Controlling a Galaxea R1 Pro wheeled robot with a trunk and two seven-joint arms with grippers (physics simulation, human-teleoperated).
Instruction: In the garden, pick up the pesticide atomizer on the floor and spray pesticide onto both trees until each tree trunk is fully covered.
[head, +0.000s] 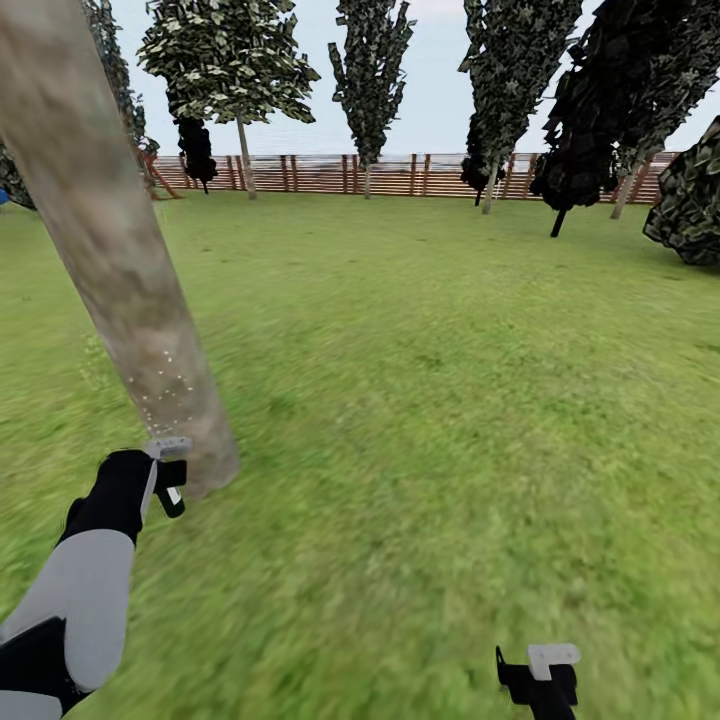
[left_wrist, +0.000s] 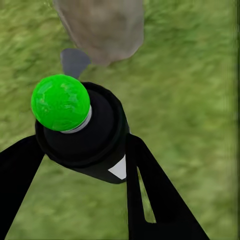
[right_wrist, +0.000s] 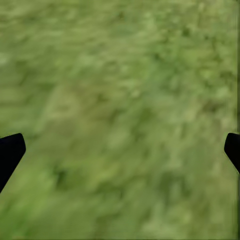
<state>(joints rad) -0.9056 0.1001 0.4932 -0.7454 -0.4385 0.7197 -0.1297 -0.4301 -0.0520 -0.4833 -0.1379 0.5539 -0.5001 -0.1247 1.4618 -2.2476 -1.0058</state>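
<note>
Grass floor (head: 450, 400) w/ fence behind. Left fingers (left_wrist: 145, 200) pinch pesticide atomizer (left_wrist: 85, 132) btwn them, near tree trunk (head: 120, 270) base; white pesticide (head: 165, 390) specks on bark. Right fingers (right_wrist: 10, 152) spread, empty.

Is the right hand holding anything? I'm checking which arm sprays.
No, the right hand has its fingers spread wide over bare grass.
</note>
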